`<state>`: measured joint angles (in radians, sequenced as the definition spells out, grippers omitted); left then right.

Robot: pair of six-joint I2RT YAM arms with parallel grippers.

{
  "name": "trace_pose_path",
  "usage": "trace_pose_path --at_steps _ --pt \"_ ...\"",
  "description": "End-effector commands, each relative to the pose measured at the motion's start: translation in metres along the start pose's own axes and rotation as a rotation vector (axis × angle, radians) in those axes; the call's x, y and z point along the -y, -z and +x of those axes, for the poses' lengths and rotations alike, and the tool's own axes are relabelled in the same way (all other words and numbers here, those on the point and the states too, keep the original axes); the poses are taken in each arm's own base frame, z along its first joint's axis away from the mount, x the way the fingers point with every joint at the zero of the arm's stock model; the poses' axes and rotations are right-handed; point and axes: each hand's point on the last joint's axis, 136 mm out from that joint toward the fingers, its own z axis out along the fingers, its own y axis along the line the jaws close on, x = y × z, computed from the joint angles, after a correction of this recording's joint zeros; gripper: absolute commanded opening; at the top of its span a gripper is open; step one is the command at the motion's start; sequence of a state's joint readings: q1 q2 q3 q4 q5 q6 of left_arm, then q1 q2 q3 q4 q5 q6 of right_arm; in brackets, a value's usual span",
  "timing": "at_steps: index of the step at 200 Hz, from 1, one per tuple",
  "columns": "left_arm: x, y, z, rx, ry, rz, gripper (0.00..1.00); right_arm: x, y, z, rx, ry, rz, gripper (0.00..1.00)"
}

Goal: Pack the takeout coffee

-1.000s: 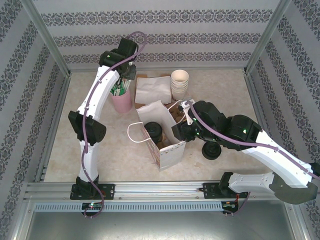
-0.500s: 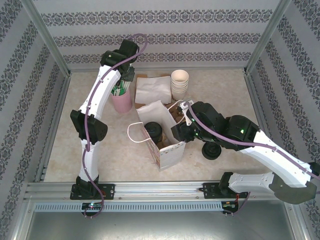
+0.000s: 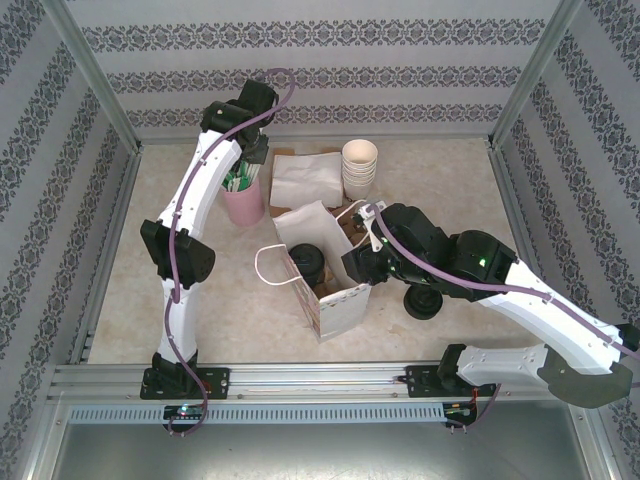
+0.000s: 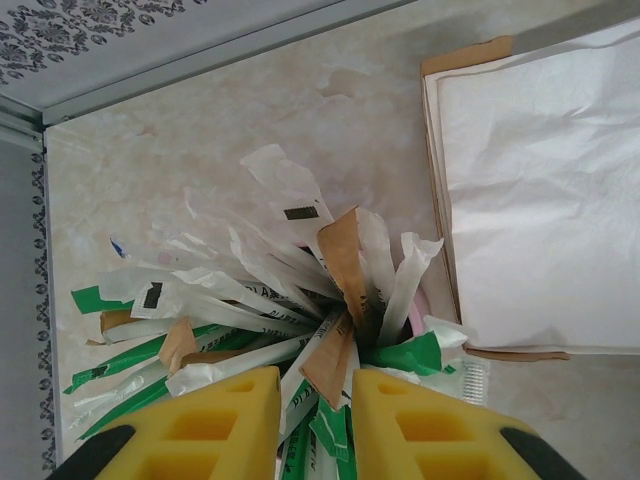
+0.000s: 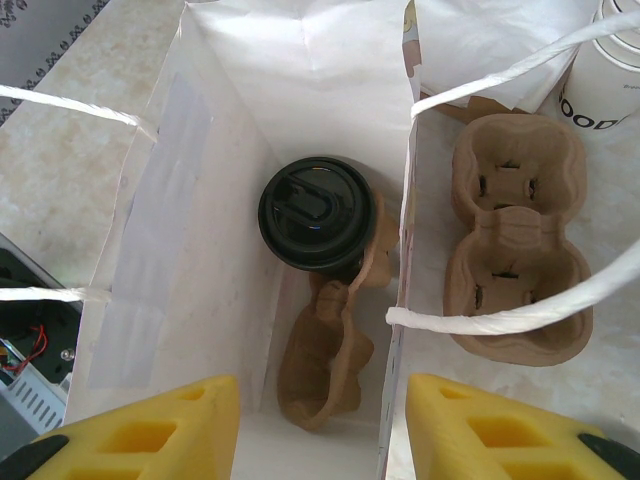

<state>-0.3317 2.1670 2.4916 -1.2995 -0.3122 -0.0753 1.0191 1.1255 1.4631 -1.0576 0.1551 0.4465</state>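
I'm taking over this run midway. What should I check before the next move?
1. Coffee cup upright inside the bag, lid on: ok.
2. Bag standing open: ok.
3. Right pincer open, astride the bag's right wall, gripping nothing: ok.
4. Bag handle free of the right pincer: cannot tell.
5. Left pincer down among the straws, one actually gripped: cannot tell.
6. Spare cup carrier on the table, outside the bag: ok.
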Motion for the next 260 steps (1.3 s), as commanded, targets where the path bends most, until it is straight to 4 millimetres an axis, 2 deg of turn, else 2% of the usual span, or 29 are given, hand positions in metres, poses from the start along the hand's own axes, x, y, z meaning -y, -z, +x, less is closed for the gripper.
trace_pose_path --at_steps 1,90,142,164,177,199,220,260 --pt "-0.008 -0.008 0.009 -0.051 -0.029 -0.029 0.25 -0.003 -0.001 0.002 -0.001 -0.005 -0.01 0.48" --pt "-0.008 -0.019 0.015 -0.082 -0.035 -0.038 0.24 -0.004 -0.002 0.001 -0.001 -0.011 -0.012 0.48" --pt "-0.014 -0.011 0.009 -0.054 -0.023 -0.052 0.1 -0.004 -0.001 0.001 -0.002 -0.02 -0.014 0.48" --pt "-0.017 -0.005 0.004 -0.03 -0.018 -0.057 0.0 -0.005 -0.002 0.001 -0.004 -0.019 -0.013 0.48" --pt "-0.019 -0.002 0.001 -0.017 -0.017 -0.058 0.0 -0.005 -0.002 0.001 -0.004 -0.02 -0.014 0.48" --pt "-0.023 0.013 -0.003 0.012 -0.008 -0.055 0.0 -0.005 -0.002 0.001 -0.003 -0.022 -0.014 0.48" --pt "-0.032 0.036 -0.008 0.062 0.002 -0.058 0.0 -0.005 -0.003 0.001 -0.004 -0.021 -0.012 0.48" --pt "-0.047 0.107 -0.016 0.211 0.046 -0.002 0.0 -0.005 -0.002 -0.004 0.014 -0.013 -0.01 0.48"
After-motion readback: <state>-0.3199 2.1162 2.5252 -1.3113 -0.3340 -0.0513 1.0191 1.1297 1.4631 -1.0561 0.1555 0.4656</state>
